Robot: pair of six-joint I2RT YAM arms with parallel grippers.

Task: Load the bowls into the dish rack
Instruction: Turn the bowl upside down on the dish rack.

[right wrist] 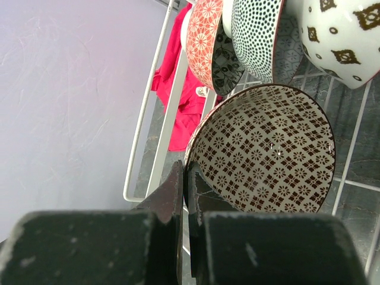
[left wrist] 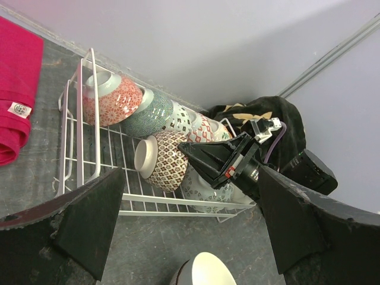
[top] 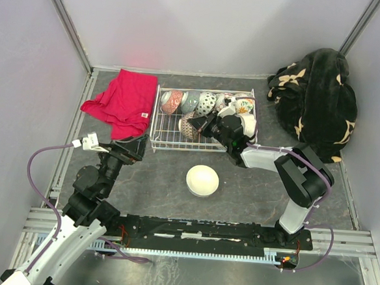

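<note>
Right wrist view alone shows my right end effector (right wrist: 184, 172) clamped on the brown-lattice ceramic bowl (right wrist: 267, 148); left end effector (left wrist: 191, 173) gapes.

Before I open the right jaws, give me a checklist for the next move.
1. Right gripper: jaws shut on the rim of the brown lattice ceramic bowl: ok.
2. That bowl inside the white wire dish rack: ok.
3. Bowl resting on the wires, stable on release: cannot tell.
4. Left gripper: jaws open, apart from the rack: ok.
5. All bowls loaded: not ok, a plain white round bowl sits on the table.
</note>
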